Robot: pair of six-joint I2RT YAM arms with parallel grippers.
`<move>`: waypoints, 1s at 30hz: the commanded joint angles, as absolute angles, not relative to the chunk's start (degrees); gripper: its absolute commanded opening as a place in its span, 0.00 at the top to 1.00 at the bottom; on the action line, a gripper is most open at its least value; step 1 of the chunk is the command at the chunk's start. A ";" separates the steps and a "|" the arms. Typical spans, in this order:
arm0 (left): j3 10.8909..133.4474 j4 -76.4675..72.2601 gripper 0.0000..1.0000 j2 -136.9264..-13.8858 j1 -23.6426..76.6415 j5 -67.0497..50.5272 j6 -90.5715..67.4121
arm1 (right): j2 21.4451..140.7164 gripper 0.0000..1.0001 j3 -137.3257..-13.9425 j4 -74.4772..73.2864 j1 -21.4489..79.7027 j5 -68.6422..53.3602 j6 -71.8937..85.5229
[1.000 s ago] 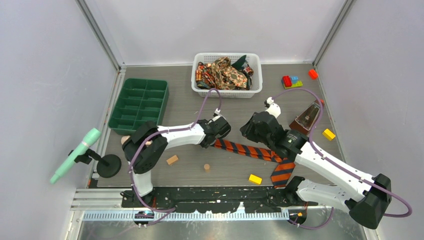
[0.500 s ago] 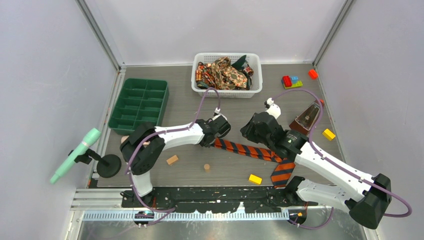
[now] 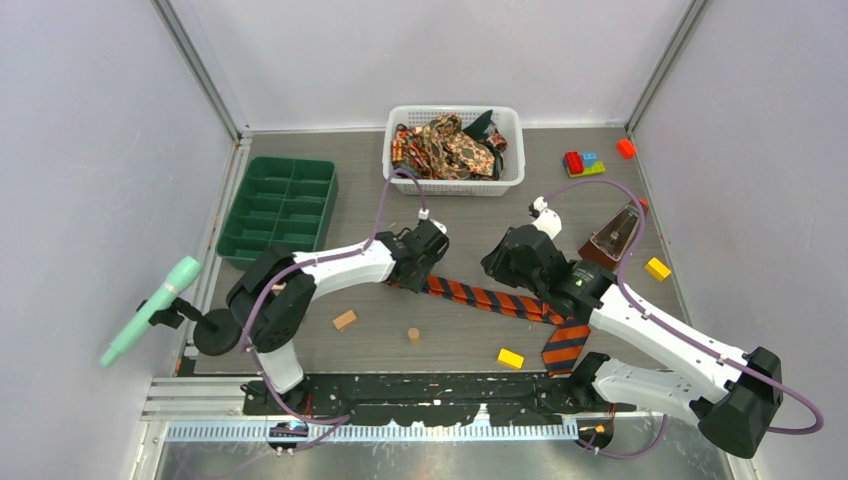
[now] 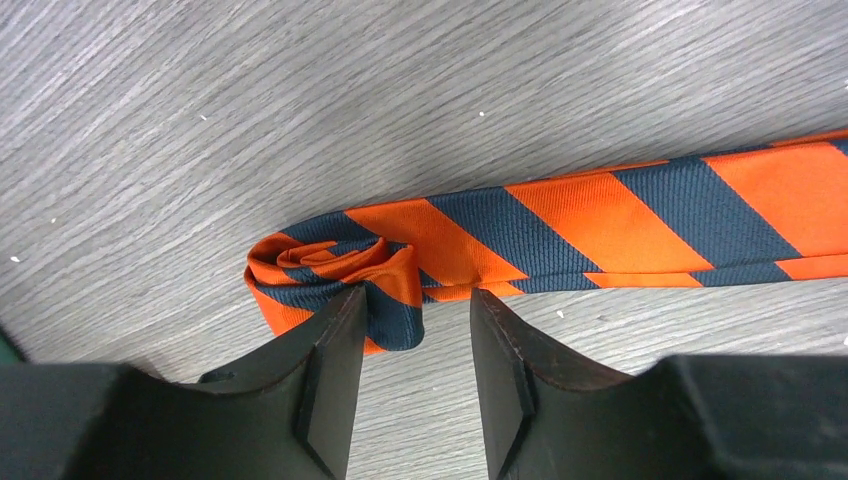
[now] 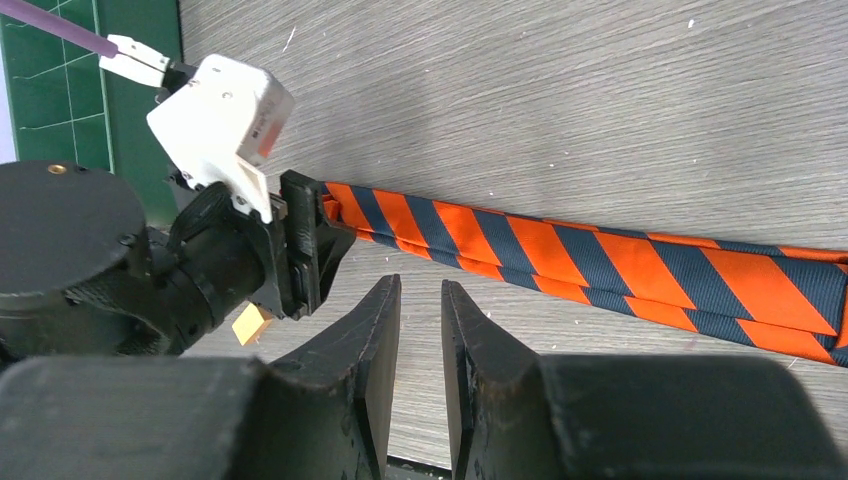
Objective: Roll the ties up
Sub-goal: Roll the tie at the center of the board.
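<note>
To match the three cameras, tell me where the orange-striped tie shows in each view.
Top external: the striped tie lies diagonally mid-table, between the two arms.
Left wrist: it runs from the right edge to its rolled end at centre, just above the fingers.
Right wrist: it is a band from centre-left to the right edge.
Shared landmark: the left gripper, at the tie's rolled end.

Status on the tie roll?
Left tool open at rolled end. Right tool narrowly open, empty, beside striped tie. Only first turns rolled. Nothing on it.
</note>
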State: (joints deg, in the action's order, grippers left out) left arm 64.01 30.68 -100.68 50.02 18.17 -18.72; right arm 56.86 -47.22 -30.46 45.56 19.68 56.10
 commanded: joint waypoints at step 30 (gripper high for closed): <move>60.20 27.69 0.55 -91.32 42.45 4.67 -23.80 | 65.06 0.72 -47.76 -19.66 45.66 16.14 58.09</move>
State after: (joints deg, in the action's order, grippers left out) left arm 60.38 26.92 -94.72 42.63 4.47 -22.76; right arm 62.33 -47.22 -26.55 45.54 17.85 56.66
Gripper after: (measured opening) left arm 0.447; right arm 0.284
